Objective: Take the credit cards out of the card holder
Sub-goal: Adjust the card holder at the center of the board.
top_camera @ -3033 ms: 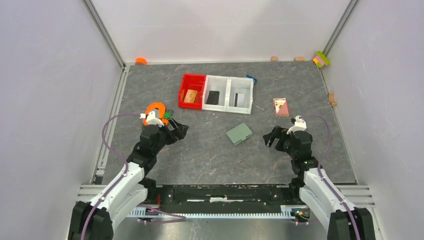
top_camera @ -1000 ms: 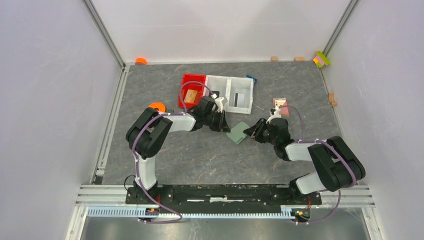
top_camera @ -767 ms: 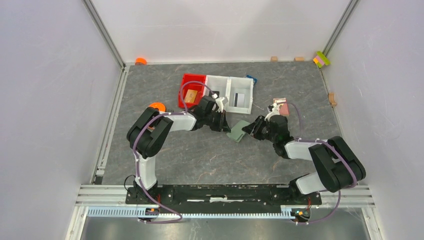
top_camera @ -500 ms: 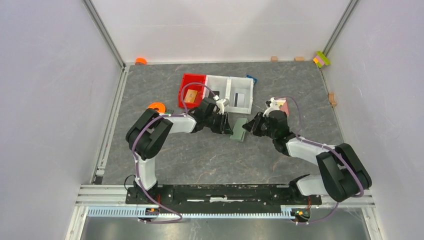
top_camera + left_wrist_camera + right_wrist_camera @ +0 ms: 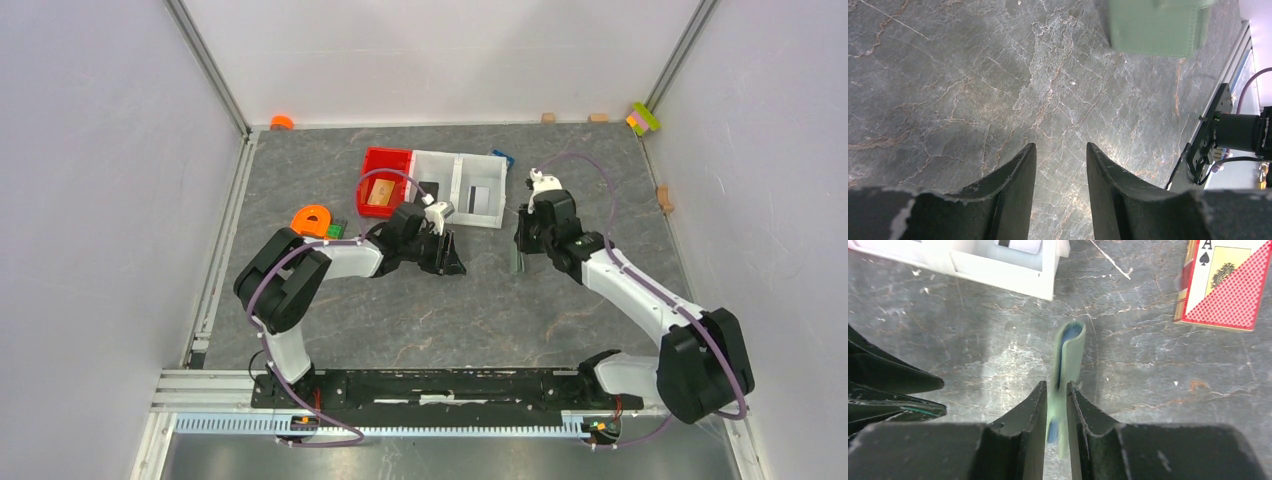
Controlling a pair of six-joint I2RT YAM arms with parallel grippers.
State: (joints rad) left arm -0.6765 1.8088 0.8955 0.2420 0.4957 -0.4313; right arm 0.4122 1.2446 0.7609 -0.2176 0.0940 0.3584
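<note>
The sage-green card holder (image 5: 1071,355) hangs edge-on above the table, a blue edge showing inside its fold. My right gripper (image 5: 1056,385) is shut on its near end. From above, the card holder (image 5: 518,262) is a thin green strip under the right gripper (image 5: 522,245). My left gripper (image 5: 1060,147) stands open over bare table with nothing between its fingers; it looks across at the holder's flat green face (image 5: 1153,27). In the top view the left gripper (image 5: 456,262) is apart from the holder, to its left. Whether the blue edge is one of the credit cards I cannot tell.
A red bin (image 5: 385,160) and two joined white bins (image 5: 452,180) stand behind the grippers, each with a flat card inside. A red-backed playing-card box (image 5: 1228,285) lies just right of the holder. An orange ring (image 5: 313,218) and a green block sit at the left.
The right gripper lifted the card holder off the table, turned it on edge and carried it right and back. The left gripper closed partway, came down and moved to the right.
</note>
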